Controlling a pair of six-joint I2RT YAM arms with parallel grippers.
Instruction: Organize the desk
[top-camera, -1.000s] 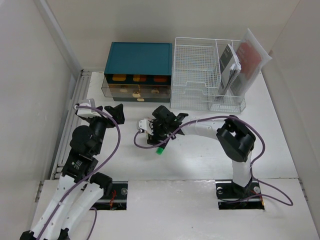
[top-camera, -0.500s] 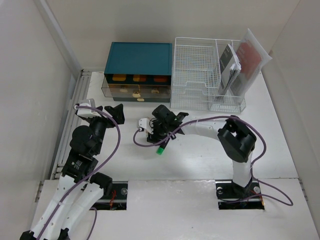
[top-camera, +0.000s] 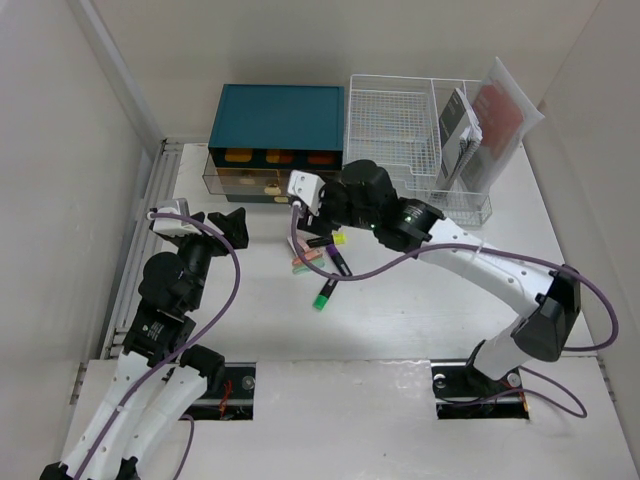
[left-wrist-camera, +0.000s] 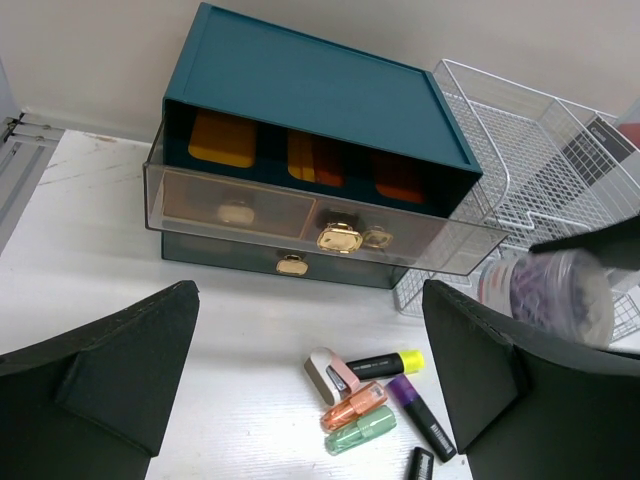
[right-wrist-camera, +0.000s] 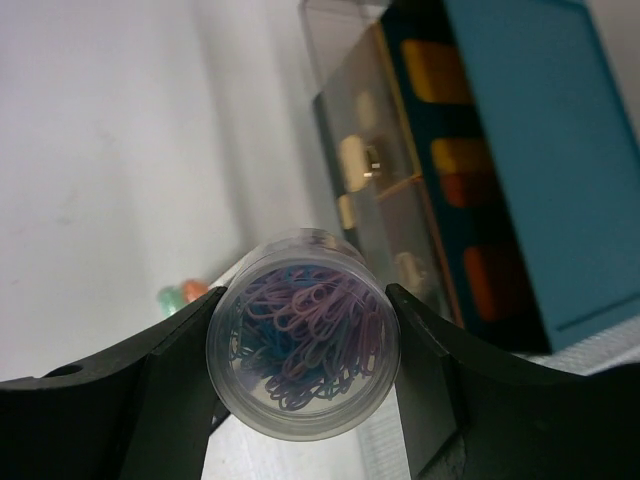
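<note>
The white desk (top-camera: 400, 300) holds a small pile: a pink and white stapler (left-wrist-camera: 335, 372), a yellow highlighter (left-wrist-camera: 385, 364), a purple highlighter (left-wrist-camera: 420, 415), and an orange (left-wrist-camera: 355, 405) and a green (left-wrist-camera: 362, 430) capped piece. My right gripper (top-camera: 328, 208) is shut on a clear round jar of coloured paper clips (right-wrist-camera: 303, 350), held in the air in front of the open clear drawer (left-wrist-camera: 300, 215). The jar also shows in the left wrist view (left-wrist-camera: 545, 295). My left gripper (left-wrist-camera: 310, 375) is open and empty, raised left of the pile.
The teal drawer box (top-camera: 277, 118) stands at the back. A white wire-mesh rack (top-camera: 400, 140) with booklets (top-camera: 460, 135) is to its right. A green-capped marker (top-camera: 322, 297) lies nearer the front. Walls close in on the left and right.
My right gripper has risen from the pile with the jar of paper clips and moved back toward the drawer box, uncovering the pile. The left arm has not moved.
</note>
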